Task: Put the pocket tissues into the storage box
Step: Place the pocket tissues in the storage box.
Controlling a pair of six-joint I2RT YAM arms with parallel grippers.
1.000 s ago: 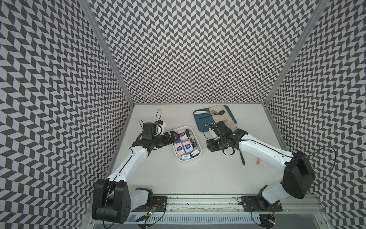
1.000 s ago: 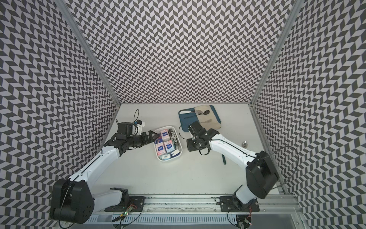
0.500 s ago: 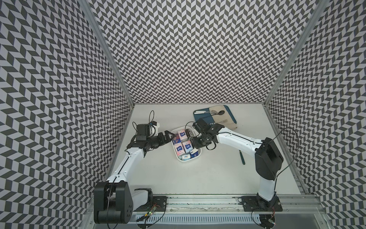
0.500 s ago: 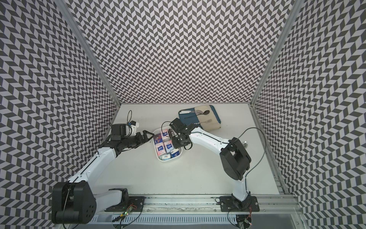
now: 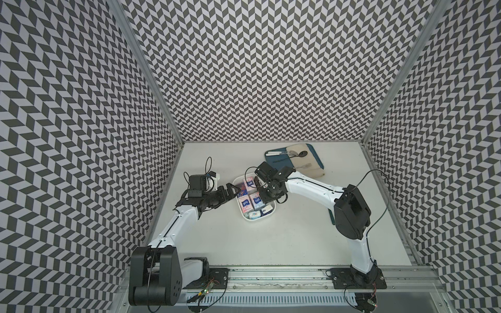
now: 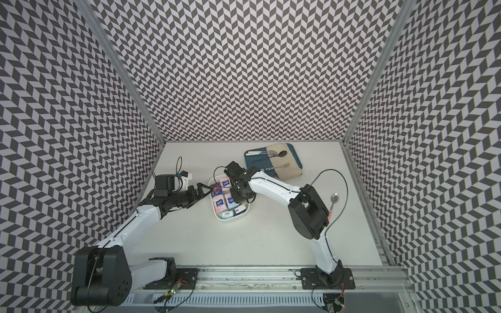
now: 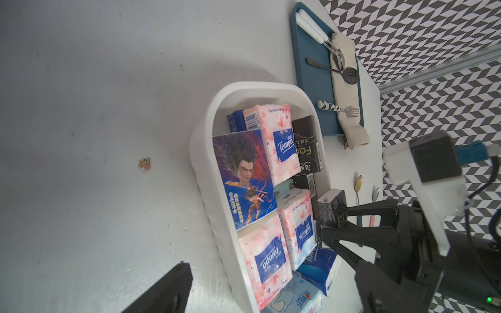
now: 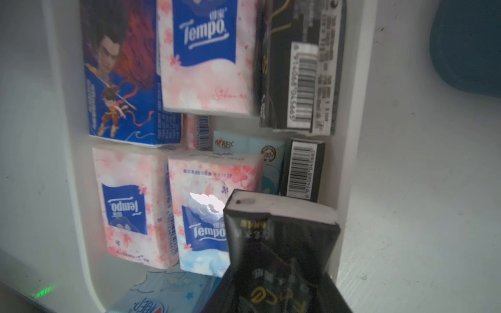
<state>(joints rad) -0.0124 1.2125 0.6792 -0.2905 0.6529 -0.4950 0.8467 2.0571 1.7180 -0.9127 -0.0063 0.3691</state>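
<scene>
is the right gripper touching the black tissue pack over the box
Touching: the left wrist view shows the right gripper clamped on the black tissue pack.

Even, bright top views with soft shadows; right wrist view dim, blurred close up.

Left pincer (image 5: 233,191) wide, right pincer (image 7: 331,220) clamped.
</scene>
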